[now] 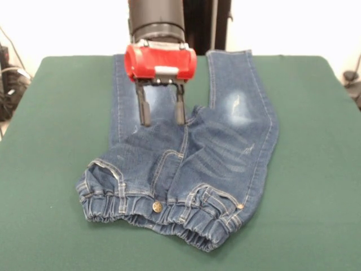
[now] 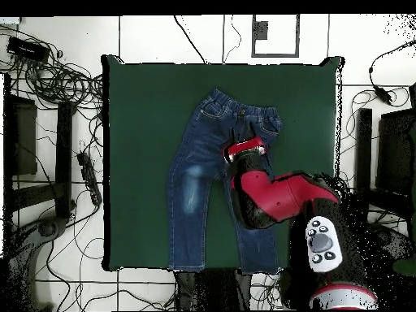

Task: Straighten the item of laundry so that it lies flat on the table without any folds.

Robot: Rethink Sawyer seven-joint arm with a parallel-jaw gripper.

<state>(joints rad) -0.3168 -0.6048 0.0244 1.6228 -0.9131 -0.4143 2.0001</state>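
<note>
The small blue jeans (image 1: 186, 152) lie on the dark green table (image 1: 51, 169), waistband toward the front edge, legs running back toward the robot. The waistband is gathered, and its left corner is bunched with the left side curled inward. A faded patch shows on the right thigh. My gripper (image 1: 161, 121) hangs over the left leg's thigh, its two fingers (image 1: 143, 107) pointing down, apart and empty, tips at or just above the denim. In the overhead view the jeans (image 2: 199, 183) lie in the table's (image 2: 138, 122) middle and the gripper (image 2: 244, 150) is over the upper right leg.
The red and black arm (image 2: 280, 199) reaches in over the table's robot-side half and hides part of one leg. Cables and equipment lie on the floor around the table (image 2: 49, 81). Bare green felt surrounds the jeans on all sides but the robot's.
</note>
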